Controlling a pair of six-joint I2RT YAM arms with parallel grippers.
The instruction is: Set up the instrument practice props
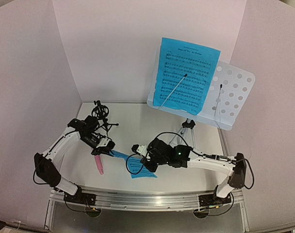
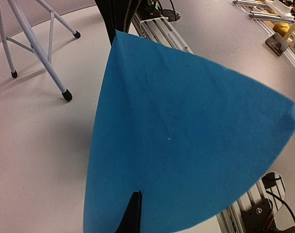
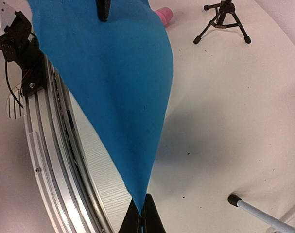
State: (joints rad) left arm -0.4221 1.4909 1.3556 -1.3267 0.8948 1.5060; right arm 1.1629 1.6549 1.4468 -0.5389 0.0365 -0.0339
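Note:
One blue sheet-music page (image 1: 186, 75) rests on the pale perforated desk (image 1: 234, 94) of the silver music stand. A second blue page (image 1: 140, 169) hangs low over the table front between both grippers. My left gripper (image 1: 112, 152) is shut on one edge of this page (image 2: 186, 136); only one dark fingertip (image 2: 133, 213) shows against the paper. My right gripper (image 3: 143, 217) is shut on a pointed corner of the same page (image 3: 113, 82). The pink microphone (image 1: 98, 164) lies on the table by the left arm. The small black tripod mic mount (image 1: 102, 116) stands behind it.
The stand's tripod legs (image 2: 38, 53) spread over the table centre, one rubber foot (image 3: 234, 199) close to my right gripper. The aluminium rail (image 3: 45, 160) of the arm bases runs along the front edge. White walls enclose the back and sides.

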